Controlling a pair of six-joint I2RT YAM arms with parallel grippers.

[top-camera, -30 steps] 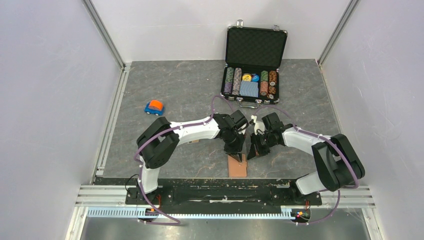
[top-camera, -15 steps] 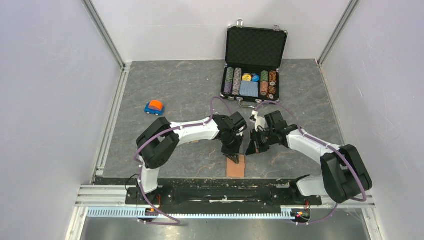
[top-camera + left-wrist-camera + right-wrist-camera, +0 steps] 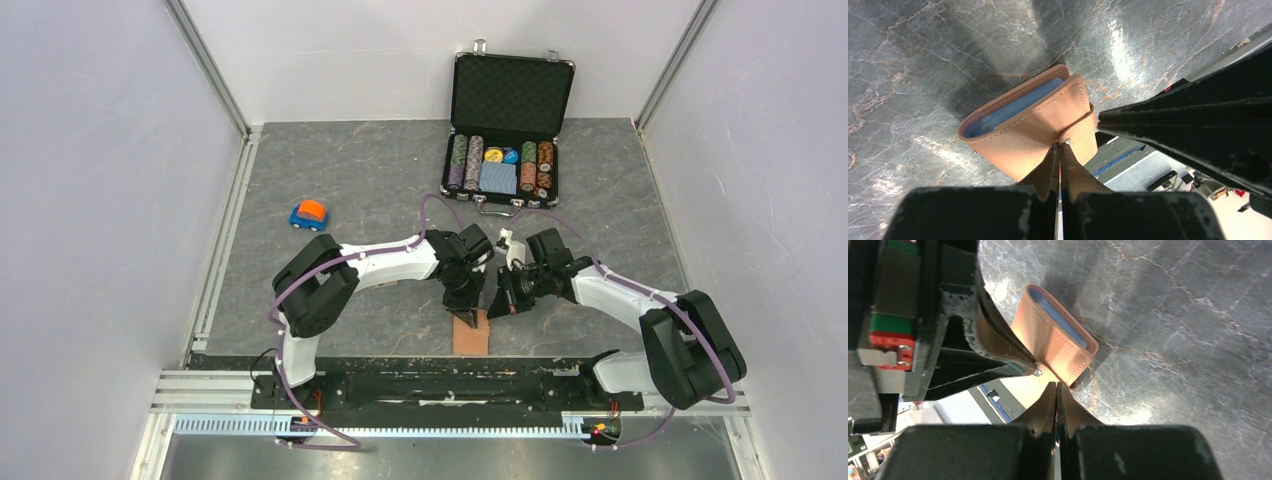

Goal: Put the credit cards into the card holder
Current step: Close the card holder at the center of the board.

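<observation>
Near the tabletop's (image 3: 350, 180) near edge lies the card holder (image 3: 1023, 125) (blue lining showing), with left gripper (image 3: 1058, 148) and right gripper (image 3: 1056, 385) both clenched, tips at its snap tab.

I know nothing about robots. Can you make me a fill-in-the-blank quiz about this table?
1. The tan card holder has a ___ lining.
2. The left gripper and right gripper both meet at its tab with jaws ___.
3. The black case at the back has its lid ___.
4. The toy car sits on the ___ arm's side.
Missing words: blue; shut; open; left.
</observation>
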